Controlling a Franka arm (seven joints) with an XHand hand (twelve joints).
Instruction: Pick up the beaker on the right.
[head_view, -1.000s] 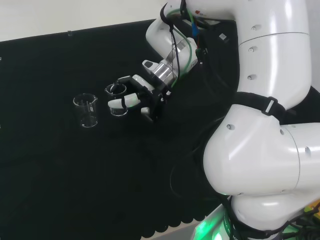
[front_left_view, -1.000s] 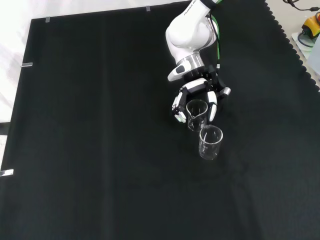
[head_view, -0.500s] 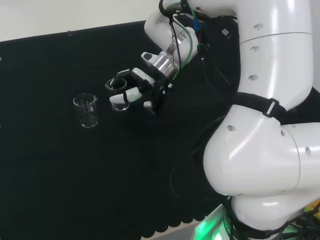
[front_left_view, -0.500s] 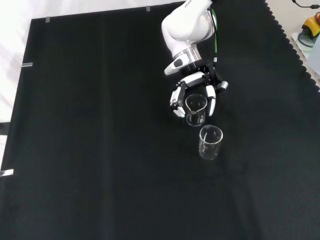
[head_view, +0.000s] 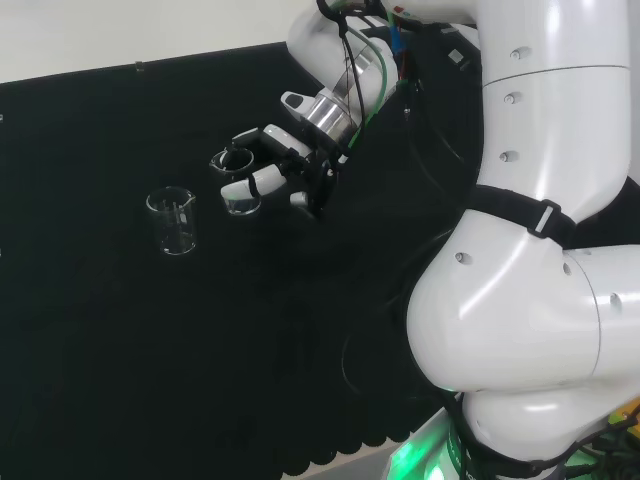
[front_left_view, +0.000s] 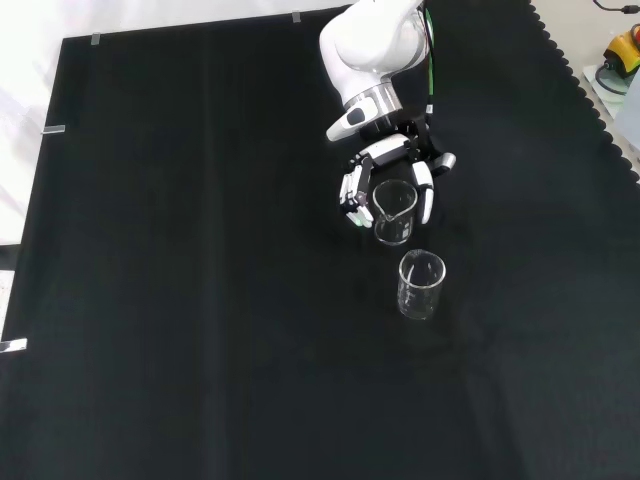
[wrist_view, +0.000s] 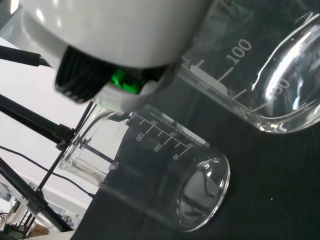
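hand (front_left_view: 390, 185) curled round the held beaker (front_left_view: 394, 213) | beaker: clear glass, graduated, nothing seen inside | second beaker (front_left_view: 421, 285) left standing on black cloth (front_left_view: 180, 300), likewise clear

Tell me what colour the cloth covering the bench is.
Black, seen best in the front view, where the black cloth spreads under both clear glass beakers.

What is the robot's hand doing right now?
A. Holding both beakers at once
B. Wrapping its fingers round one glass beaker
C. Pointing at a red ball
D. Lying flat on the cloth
B: in the front view the hand has its fingers curled on both sides of the held beaker, while the other beaker stands apart on the black cloth.
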